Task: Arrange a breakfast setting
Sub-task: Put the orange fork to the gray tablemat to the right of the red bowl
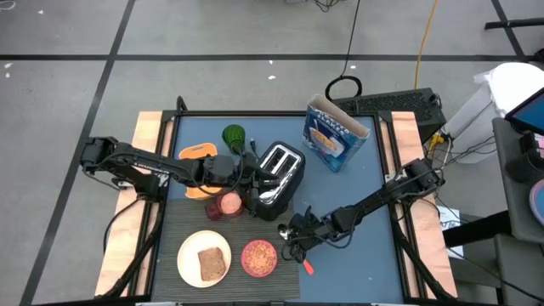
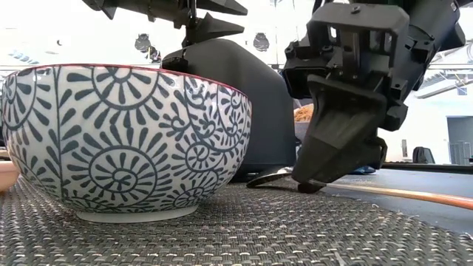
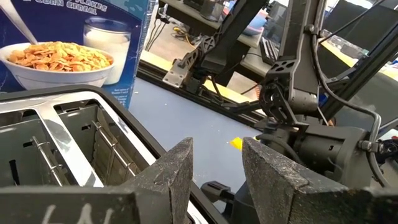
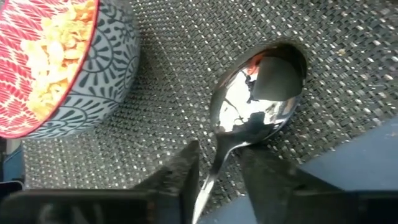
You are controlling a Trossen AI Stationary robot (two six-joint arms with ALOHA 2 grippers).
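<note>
Right claw straddles shiny oval spoon.

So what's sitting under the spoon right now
The spoon lies on the dark woven placemat, its bowl beside the cereal bowl. The right gripper straddles its neck, covering part of the handle and whatever lies beneath it.

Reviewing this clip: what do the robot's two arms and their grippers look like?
Both arms are slim, black and jointed, with dark cables running along them. The left gripper and right gripper each have two dark, wedge-shaped fingers with a rough, scuffed grey surface. The right gripper's black housing is blocky and angular.
</note>
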